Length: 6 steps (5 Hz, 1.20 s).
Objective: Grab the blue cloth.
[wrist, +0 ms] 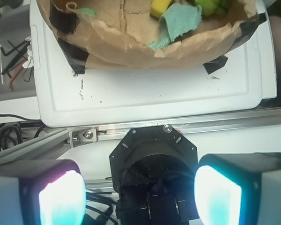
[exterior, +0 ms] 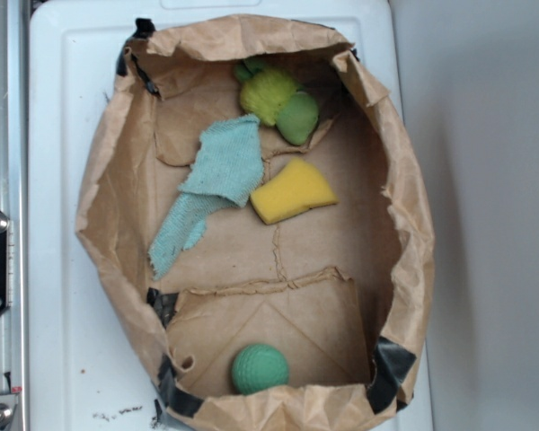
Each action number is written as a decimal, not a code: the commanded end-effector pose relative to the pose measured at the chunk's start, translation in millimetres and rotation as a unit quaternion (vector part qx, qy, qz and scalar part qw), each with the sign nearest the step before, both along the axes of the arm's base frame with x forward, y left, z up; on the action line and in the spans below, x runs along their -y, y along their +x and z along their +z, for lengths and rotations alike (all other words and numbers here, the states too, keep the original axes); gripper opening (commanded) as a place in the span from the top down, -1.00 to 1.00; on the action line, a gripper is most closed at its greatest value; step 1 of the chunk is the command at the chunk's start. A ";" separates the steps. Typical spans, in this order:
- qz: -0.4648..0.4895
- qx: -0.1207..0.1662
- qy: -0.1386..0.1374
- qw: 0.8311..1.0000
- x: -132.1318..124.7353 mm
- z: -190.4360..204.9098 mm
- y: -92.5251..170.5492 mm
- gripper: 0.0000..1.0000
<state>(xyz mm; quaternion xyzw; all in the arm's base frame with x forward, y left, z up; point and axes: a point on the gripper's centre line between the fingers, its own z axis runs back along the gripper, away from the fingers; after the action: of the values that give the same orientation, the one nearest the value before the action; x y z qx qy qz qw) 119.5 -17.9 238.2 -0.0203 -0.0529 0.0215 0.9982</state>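
Cloth [exterior: 217, 184] lies inside a brown paper bag [exterior: 103, 197] whose sides are rolled down into a low wall, seen from above in the exterior view. It runs from the upper middle of the bag floor down toward the left wall, its frayed lower tip near that wall but not clearly touching it. Its right edge sits just beside a yellow sponge [exterior: 292, 191]; its upper corner comes near a yellow-green knitted bundle [exterior: 277, 97] tucked against the top wall. A green ball [exterior: 260, 368] rests well apart at the bottom of the frame. Bare bag floor lies open below the cloth and to the right of the sponge. The bag stands on a white tray [exterior: 58, 135].

In the wrist view the gripper [wrist: 140, 187] fills the lower frame, its two pads [wrist: 61, 199] wide apart and holding nothing. It is outside the bag, over the metal rail [wrist: 215, 123] beside the tray, and the cloth [wrist: 178, 23] shows at the upper edge beyond the bag's near wall.
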 end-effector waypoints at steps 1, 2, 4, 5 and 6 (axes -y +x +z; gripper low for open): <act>-0.010 0.057 0.040 0.997 3.0 -33.1 91.3 -1.00; -0.025 0.070 0.044 0.996 -7.7 -42.7 113.3 -1.00; -0.037 0.072 0.033 0.996 -54.8 -72.8 140.7 -1.00; -0.039 0.065 0.032 0.997 -67.1 -91.3 154.2 -1.00; -0.052 0.060 0.056 0.995 -70.7 -114.2 157.3 -1.00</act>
<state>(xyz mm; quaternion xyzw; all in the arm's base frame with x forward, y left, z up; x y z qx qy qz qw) 270.8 49.5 111.7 0.0245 -0.0888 -0.0380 0.9950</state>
